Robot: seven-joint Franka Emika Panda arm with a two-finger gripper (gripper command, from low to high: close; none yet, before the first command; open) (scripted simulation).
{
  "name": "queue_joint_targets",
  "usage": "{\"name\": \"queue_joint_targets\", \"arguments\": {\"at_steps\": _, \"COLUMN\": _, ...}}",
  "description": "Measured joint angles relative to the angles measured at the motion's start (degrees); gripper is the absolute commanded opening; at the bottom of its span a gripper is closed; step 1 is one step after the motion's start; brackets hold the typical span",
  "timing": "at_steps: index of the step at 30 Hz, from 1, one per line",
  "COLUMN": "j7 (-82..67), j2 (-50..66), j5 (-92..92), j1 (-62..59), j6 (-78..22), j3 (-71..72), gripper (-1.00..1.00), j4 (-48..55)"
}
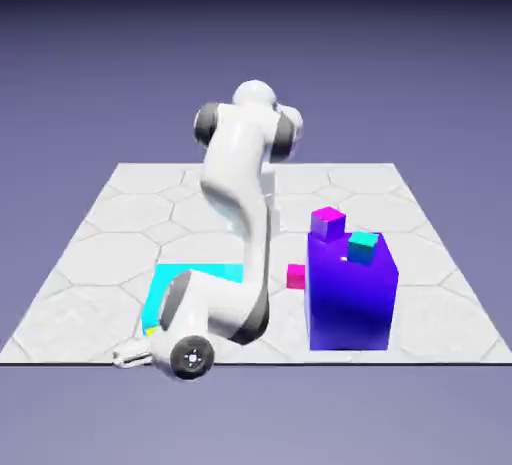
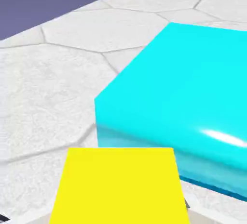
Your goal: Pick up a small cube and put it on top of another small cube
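Note:
The small yellow cube [image 2: 118,184] fills the bottom middle of the hand view, sitting between the fingers and hiding most of them. In the exterior view only a yellow sliver of the cube [image 1: 150,331] shows, beside the low hand near the table's front edge. My gripper [image 1: 148,341] is shut on it. The other small cube, teal [image 1: 363,245], rests on top of the big blue block [image 1: 350,293] at the exterior view's right, far from the hand.
A wide flat cyan slab [image 2: 188,93] lies right behind the yellow cube; the arm partly covers the slab [image 1: 165,288]. A magenta-topped purple cube [image 1: 327,221] also stands on the blue block. A tiny pink cube [image 1: 296,275] sits on the table [image 1: 100,243] beside the block.

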Motion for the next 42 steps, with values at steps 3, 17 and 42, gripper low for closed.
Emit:
{"name": "queue_joint_targets", "arguments": {"at_steps": 3, "j7": 3.7, "j2": -1.2, "j5": -1.8, "j1": 0.7, "j6": -4.3, "j3": 6.2, "gripper": -1.00, "j4": 1.3}}
{"name": "queue_joint_targets", "arguments": {"at_steps": 17, "j7": 20.3, "j2": -6.3, "j5": -10.5, "j1": 3.4, "j6": -23.9, "j3": 35.3, "gripper": -1.00, "j4": 7.1}}
{"name": "queue_joint_targets", "arguments": {"at_steps": 42, "j7": 34.3, "j2": -5.7, "j5": -21.7, "j1": -6.3, "j6": -33.6, "j3": 72.3, "gripper": -1.00, "j4": -4.9}}
